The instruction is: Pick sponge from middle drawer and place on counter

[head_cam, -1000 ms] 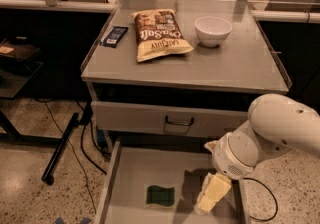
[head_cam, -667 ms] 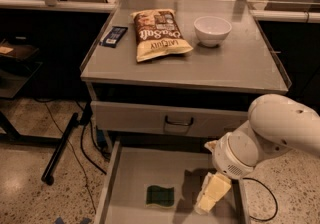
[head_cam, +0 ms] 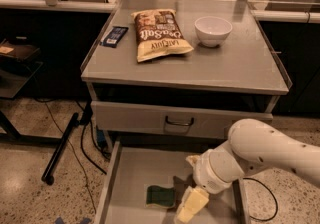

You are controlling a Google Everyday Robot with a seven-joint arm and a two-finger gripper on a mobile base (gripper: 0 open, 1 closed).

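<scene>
- Grey metal counter (head_cam: 225,68) across the far half, carrying a chips bag (head_cam: 161,34) left of centre, a white bowl (head_cam: 213,30) to the right of it and a dark blue packet (head_cam: 114,36) by the left rim.
- Below and nearer, middle drawer (head_cam: 131,173) pulled out toward the near edge, with its flat floor showing. Just above it, a shut drawer front (head_cam: 130,115) with a dark bar handle.
- White arm (head_cam: 270,150) reaching in from the right, bent down over the right half of the open drawer.
- Gripper (head_cam: 189,209) low inside the drawer, just right of the sponge, pale and tilted down toward the left. Open, but cannot tell whether touching the sponge or just apart from it.
- Sponge (head_cam: 161,196) flat on the drawer floor, near and about centre, dark green face up with a yellow edge showing on the near side. Long axis running left to right, roughly parallel with the drawer front, short ends pointing at the side walls.
- Step in hand, by judgement: the approach for the pick, with the sponge not yet lifted.
- Next move, likely: shift left to centre over the sponge and close across its short width, near to far. Then lift straight up, clear of the low walls and the drawer front above, and carry to a bare patch of the counter.
</scene>
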